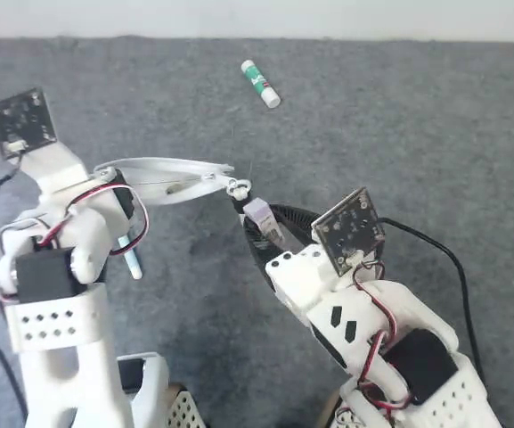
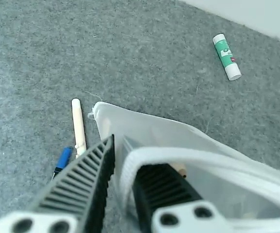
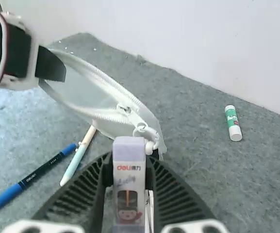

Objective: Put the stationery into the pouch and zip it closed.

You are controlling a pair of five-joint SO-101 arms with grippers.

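My left gripper [image 2: 123, 145] is shut on the rim of a translucent white pouch [image 2: 188, 145] and holds it above the grey carpet, zipper side up. In the high view the pouch [image 1: 172, 176] stretches from the left gripper [image 1: 125, 192] toward the right arm. My right gripper [image 3: 128, 145] is shut on a lavender eraser [image 3: 127, 179], just short of the pouch's zipper pull [image 3: 140, 128]. A blue pen [image 3: 33, 177] and a cream pen [image 3: 79, 158] lie on the carpet under the pouch. A green and white glue stick [image 1: 261, 83] lies far off near the wall.
Grey carpet [image 1: 399, 134] covers the table. A pale wall [image 3: 203, 43] borders the far side. Black cable [image 1: 435, 245] runs beside the right arm. Open carpet lies between the pouch and the glue stick [image 2: 226, 56].
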